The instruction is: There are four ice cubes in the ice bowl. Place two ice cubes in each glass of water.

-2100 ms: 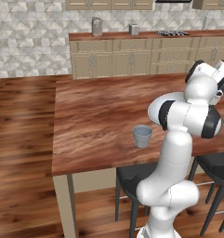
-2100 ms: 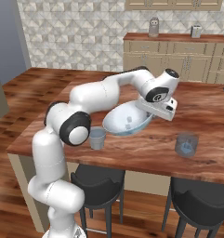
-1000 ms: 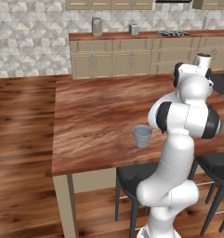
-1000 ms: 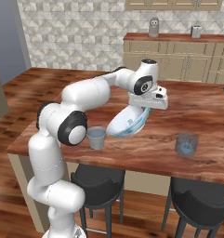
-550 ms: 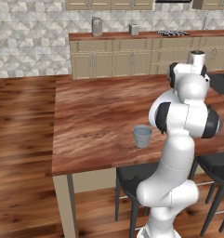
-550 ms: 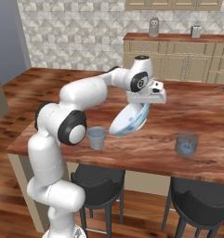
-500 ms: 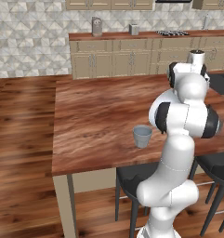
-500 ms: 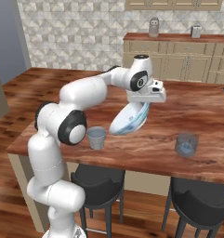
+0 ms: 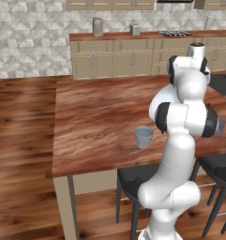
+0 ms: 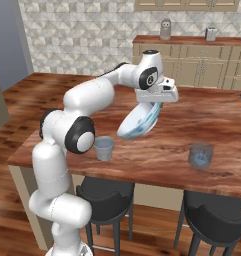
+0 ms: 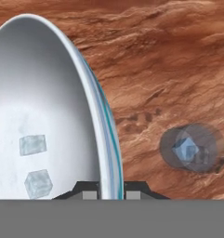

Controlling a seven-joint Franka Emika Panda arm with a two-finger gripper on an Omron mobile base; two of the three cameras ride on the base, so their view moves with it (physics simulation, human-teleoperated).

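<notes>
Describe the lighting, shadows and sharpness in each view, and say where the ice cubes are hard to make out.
Left base view: flat, even light, soft rendering, faint shadow by the near glass. Right base view: glossy sheen on the tilted ice bowl, which the gripper holds by its rim; the far glass looks hazy. Hand view: two ice cubes are pale against the white bowl interior, low contrast.
</notes>
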